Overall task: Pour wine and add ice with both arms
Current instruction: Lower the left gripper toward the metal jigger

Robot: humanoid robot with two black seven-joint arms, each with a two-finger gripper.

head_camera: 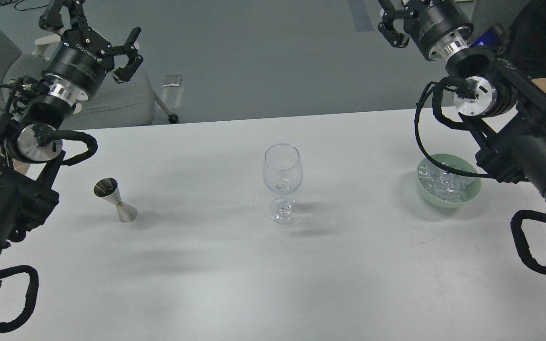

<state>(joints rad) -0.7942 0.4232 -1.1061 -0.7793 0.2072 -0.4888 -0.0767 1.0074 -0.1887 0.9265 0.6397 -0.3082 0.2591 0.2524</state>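
A clear wine glass (281, 182) stands upright at the middle of the white table (273, 284); a faint clear shape shows low in its bowl. A steel jigger (115, 200) stands at the left. A pale green bowl (436, 199) at the right holds several clear ice cubes (446, 182). My left gripper (95, 23) is open and empty, raised beyond the table's far left edge, well away from the jigger. My right gripper (393, 16) is raised at the top right, above and behind the bowl. It is partly cut off by the frame edge, and its visible finger stands spread out.
A grey chair (126, 102) stands on the floor behind the table's far left edge. A dark-clothed person (538, 28) is at the top right. A few small droplets (251, 201) lie left of the glass's foot. My arms flank both table sides.
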